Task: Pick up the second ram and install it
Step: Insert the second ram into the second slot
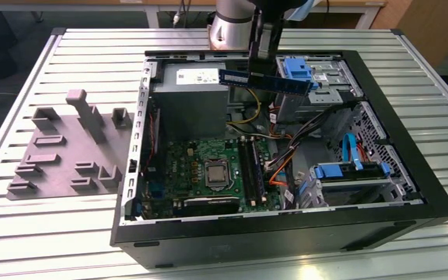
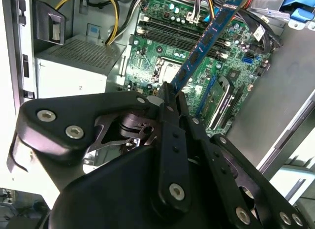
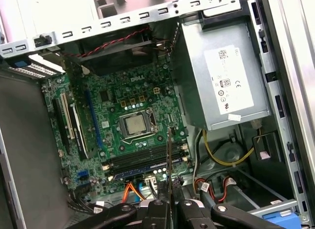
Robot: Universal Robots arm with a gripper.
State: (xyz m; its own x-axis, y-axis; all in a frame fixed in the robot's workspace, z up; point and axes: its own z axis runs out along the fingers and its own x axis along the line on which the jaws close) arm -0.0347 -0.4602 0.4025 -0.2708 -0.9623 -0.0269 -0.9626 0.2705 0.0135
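The second ram (image 1: 269, 80), a long dark blue stick with black chips, hangs level above the open computer case, over its far side, with my gripper (image 1: 260, 65) shut on its top edge. In the second wrist view the ram (image 2: 204, 39) runs out from my gripper (image 2: 170, 91) across the green motherboard (image 2: 162, 22). The first wrist view shows the ram (image 3: 170, 155) edge-on above the long black memory slots (image 3: 142, 157), well clear of them, held by my gripper (image 3: 170, 192). One slot seems to hold a bluish stick (image 3: 140, 171).
A grey power supply (image 1: 189, 99) fills the case's far corner on the exterior view's left. Blue drive caddies (image 1: 298, 69) and orange cables (image 1: 282, 166) crowd its right. Grey holder blocks (image 1: 68, 146) stand on the slatted table outside the case, to the exterior view's left.
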